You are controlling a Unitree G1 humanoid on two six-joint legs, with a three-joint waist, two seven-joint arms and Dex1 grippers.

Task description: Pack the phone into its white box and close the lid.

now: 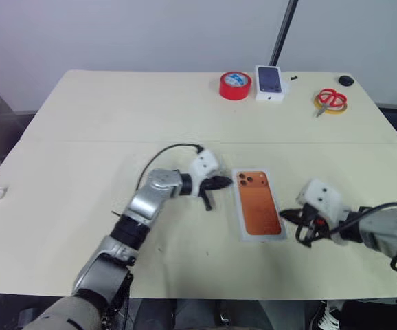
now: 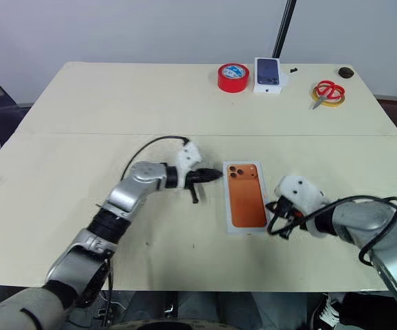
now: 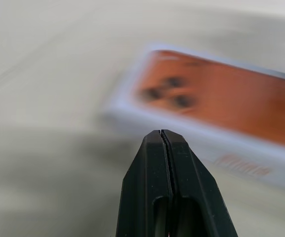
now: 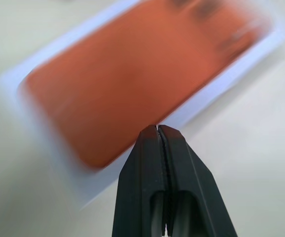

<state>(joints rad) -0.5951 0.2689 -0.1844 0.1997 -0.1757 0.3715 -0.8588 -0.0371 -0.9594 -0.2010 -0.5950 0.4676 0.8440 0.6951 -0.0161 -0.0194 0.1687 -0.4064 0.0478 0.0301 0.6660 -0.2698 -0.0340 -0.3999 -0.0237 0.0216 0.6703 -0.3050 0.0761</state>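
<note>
The phone (image 1: 258,203) already lies in the box (image 1: 246,232), near the tabletop's front edge — copper phone printed on the lid, thin white rim around it. The lid is on. Left gripper (image 1: 216,184) and right gripper (image 1: 297,220) flank it, black fingers pressed shut, holding nothing. At the far edge: red tape (image 1: 235,85), carton (image 1: 270,82), scissors (image 1: 331,99).

phone (image 1: 257,203) printed on the lid: copper-orange, dark lenses
white box (image 1: 240,213): white rim
table (image 1: 116,124): pale cream
tape roll (image 1: 235,85), upper centre: red
scissors (image 1: 330,100), upper right: red handles
</note>
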